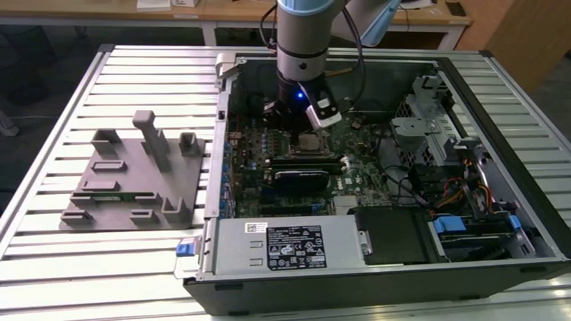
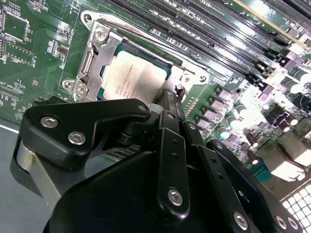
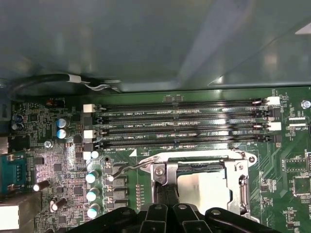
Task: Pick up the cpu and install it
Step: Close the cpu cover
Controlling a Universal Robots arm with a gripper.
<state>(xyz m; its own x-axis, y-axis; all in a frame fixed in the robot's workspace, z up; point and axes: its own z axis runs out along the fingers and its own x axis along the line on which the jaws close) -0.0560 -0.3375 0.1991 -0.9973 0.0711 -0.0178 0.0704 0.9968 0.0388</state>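
Note:
The cpu [image 1: 309,141] lies flat in the motherboard socket inside the open computer case, silvery top up. In both wrist views the cpu [image 2: 136,77] [image 3: 201,187] sits inside the metal socket frame [image 2: 95,53] [image 3: 240,187]. My gripper [image 1: 301,127] hangs straight down over the socket. Its black fingers are drawn together into one narrow tip [image 2: 167,99] [image 3: 164,191] at the socket's edge, beside the cpu and not around it. Nothing is held. A thin wire lever [image 3: 130,167] runs along that side of the socket.
Memory slots [image 3: 184,126] run along one side of the socket. A grey fixture plate [image 1: 125,180] with upright blocks lies at the exterior view's left. The power supply [image 1: 285,244], a graphics card [image 1: 299,177], drive cage and cables [image 1: 446,174] crowd the case.

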